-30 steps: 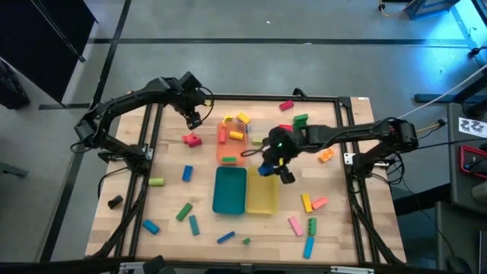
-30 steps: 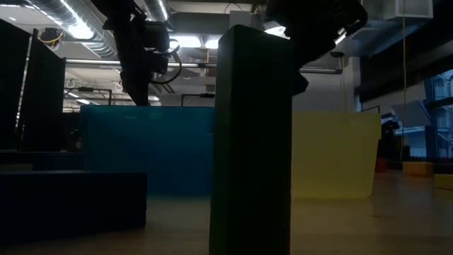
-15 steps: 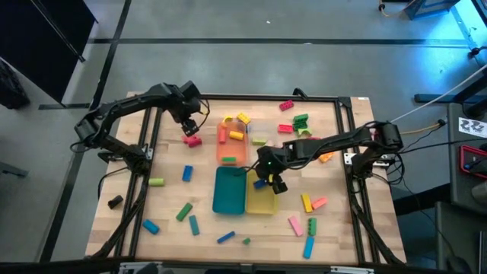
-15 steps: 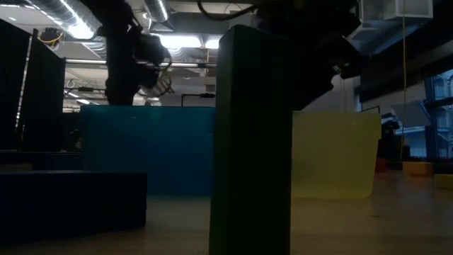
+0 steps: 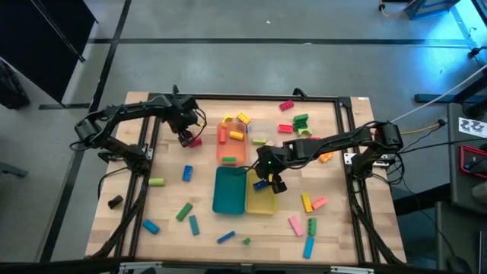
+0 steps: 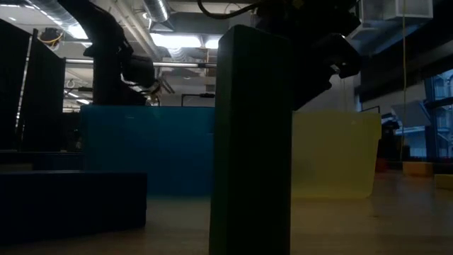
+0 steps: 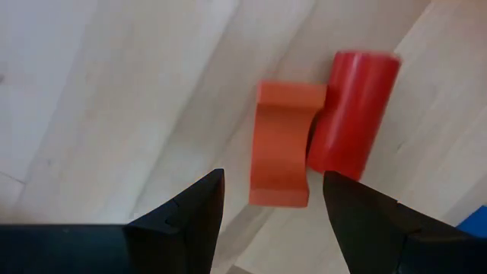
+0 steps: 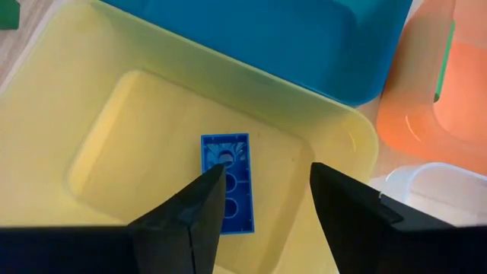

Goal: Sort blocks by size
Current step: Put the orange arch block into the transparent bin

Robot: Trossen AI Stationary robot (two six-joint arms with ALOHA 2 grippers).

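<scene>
My left gripper (image 5: 185, 137) is open, low over an orange-red arch block (image 7: 281, 144) and a red cylinder (image 7: 354, 114) that lie side by side on the table; in the high view they show as one red patch (image 5: 193, 141). Its fingers stand on either side of the arch block's near end without touching it. My right gripper (image 5: 266, 181) is open above the yellow tray (image 8: 152, 114). A blue brick (image 8: 226, 194) lies on the tray's floor under the fingers, hollow underside up, and also shows in the high view (image 5: 261, 183).
The teal tray (image 5: 229, 190) stands against the yellow tray's left side, with the orange tray (image 5: 232, 144) and the clear tray (image 8: 434, 183) beyond them. Loose blocks lie scattered near the near edge (image 5: 190, 221), the right side (image 5: 308, 202) and the far right (image 5: 293, 118). A dark block (image 6: 255, 142) fills the low view's foreground.
My right gripper has carried the blue brick down into the yellow tray, where the brick now lies. My left gripper has gone toward the near edge and down, onto the red blocks.
</scene>
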